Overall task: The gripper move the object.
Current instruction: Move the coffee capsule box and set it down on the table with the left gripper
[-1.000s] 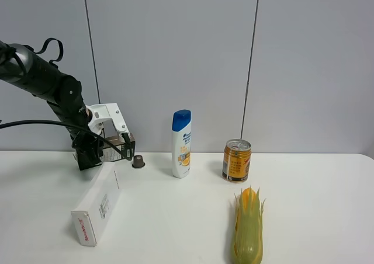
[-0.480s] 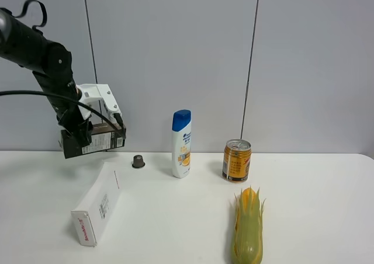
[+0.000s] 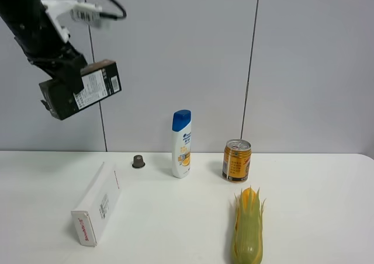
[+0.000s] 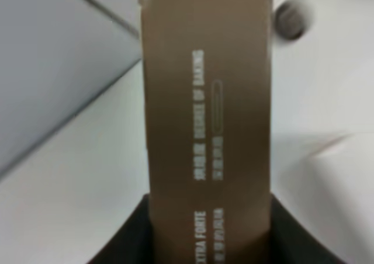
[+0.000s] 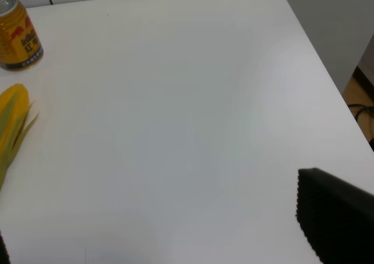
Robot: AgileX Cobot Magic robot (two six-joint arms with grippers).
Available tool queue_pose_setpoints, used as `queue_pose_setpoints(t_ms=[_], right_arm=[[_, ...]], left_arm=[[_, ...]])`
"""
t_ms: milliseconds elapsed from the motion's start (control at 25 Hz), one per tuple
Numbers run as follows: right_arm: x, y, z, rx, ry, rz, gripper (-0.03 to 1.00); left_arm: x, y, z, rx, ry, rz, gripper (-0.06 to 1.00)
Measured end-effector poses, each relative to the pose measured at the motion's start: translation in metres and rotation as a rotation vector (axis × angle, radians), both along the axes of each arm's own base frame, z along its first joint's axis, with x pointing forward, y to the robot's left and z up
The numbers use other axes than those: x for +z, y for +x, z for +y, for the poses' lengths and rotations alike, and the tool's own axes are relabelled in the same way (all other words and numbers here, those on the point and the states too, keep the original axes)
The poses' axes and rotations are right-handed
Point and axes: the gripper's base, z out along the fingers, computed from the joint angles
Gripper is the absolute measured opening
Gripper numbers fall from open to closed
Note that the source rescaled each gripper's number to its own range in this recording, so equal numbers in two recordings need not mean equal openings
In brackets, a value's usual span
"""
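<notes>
Exterior high view, with the two wrist views as insets. The left end effector [image 3: 65,72] is clamped narrow across the dark brown carton [image 3: 96,86]. The carton hangs high above the left end of the table [image 3: 175,217], tilted, with its white label panel facing the room and the end nearer the middle of the scene higher. A second ago this carton was at table level by the far end of the white carton [image 3: 96,211], close to the small dark capsule [image 3: 138,160]. Half a second ago it was just clear of the surface, and now it is well above everything else, so the lift is done and the grip has held through it. Left wrist view: the carton's brown face fills the middle, the two dark jaws press its sides at the near end, and the capsule shows blurred far below. The white carton, shampoo bottle [image 3: 182,144], gold can [image 3: 236,160] and corn cob [image 3: 248,229] lie where they did. Right wrist view: the right end effector [image 5: 155,223] stands wide with only bare table between its fingers. By my judgement the carry is under way and a set-down remains; the tilt will likely need levelling before release.
</notes>
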Motion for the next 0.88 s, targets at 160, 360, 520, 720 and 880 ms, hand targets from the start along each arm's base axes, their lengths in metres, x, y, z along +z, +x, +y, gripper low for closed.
queue_pose_setpoints(t_ms=[160, 360, 520, 720, 880], right_arm=[[0.000, 0.000, 0.000, 0.000, 0.000, 0.000, 1.00], [0.000, 0.000, 0.000, 0.000, 0.000, 0.000, 1.00], [0.000, 0.000, 0.000, 0.000, 0.000, 0.000, 1.00], [0.000, 0.000, 0.000, 0.000, 0.000, 0.000, 1.00], [0.000, 0.000, 0.000, 0.000, 0.000, 0.000, 1.00]], left_arm=[[0.038, -0.036, -0.024, 0.136, -0.263, 0.050, 0.01], [0.049, -0.076, -0.070, 0.239, -0.474, 0.283, 0.01], [0.046, -0.095, -0.105, 0.211, -0.519, 0.356, 0.01], [0.026, -0.103, -0.126, 0.213, -0.536, 0.390, 0.01], [-0.029, -0.102, -0.126, 0.301, -0.449, 0.515, 0.01]])
